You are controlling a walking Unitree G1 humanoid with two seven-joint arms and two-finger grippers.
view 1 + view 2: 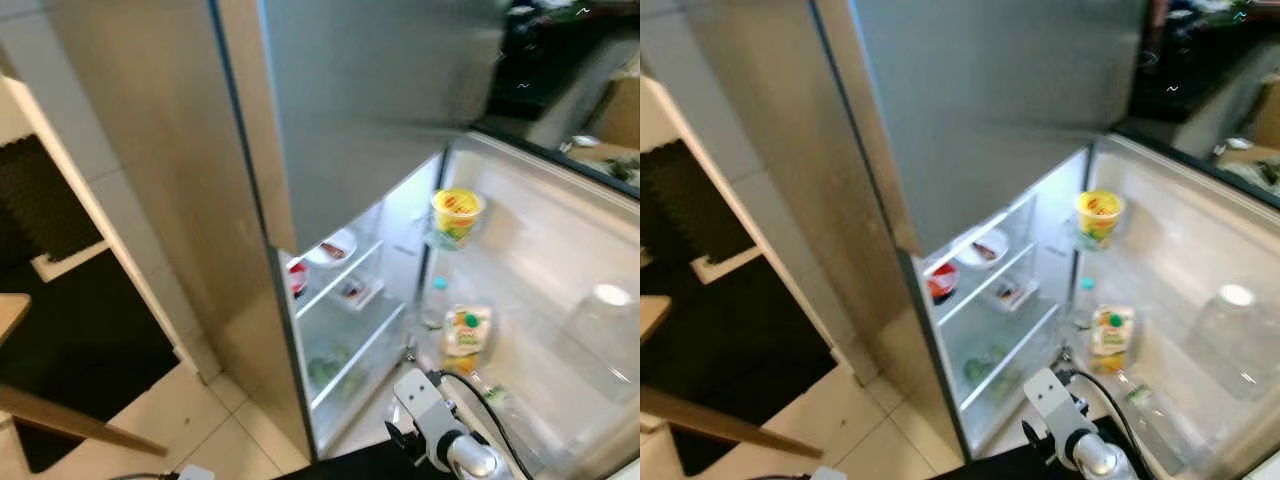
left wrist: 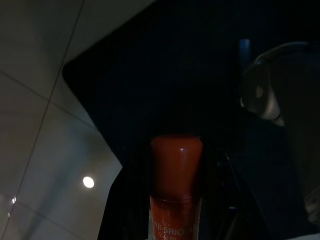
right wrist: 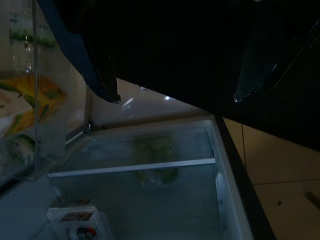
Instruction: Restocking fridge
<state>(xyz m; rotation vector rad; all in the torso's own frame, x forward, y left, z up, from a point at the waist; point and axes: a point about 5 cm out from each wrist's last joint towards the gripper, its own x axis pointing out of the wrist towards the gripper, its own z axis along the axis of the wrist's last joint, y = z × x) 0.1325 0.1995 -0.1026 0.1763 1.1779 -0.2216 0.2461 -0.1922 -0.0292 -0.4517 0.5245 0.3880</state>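
The fridge (image 1: pixel 350 120) stands with its lower door (image 1: pixel 560 250) swung open to my right. Its lit shelves carry a plate of food (image 1: pixel 333 248), a red tub (image 1: pixel 297 277), a small tray (image 1: pixel 352 291) and greens (image 1: pixel 330 368) low down. The door rack holds a yellow cup (image 1: pixel 456 212), a capped clear bottle (image 1: pixel 436 300) and a yellow carton (image 1: pixel 466 332). In the left wrist view my left gripper (image 2: pixel 176 205) is shut on a red-capped sauce bottle (image 2: pixel 176 170), held tipped over dark floor. My right gripper (image 3: pixel 176 97) is open and empty, facing the lower shelf (image 3: pixel 135 167); the right arm (image 1: pixel 445 430) is low before the fridge.
A clear jar with a white lid (image 1: pixel 605 325) sits further out in the door rack. A wooden table edge (image 1: pixel 8 312) and a slanted wooden bar (image 1: pixel 75 422) are at my left over a dark mat (image 1: pixel 80 340). Pale tile floor (image 1: pixel 200 420) lies before the fridge.
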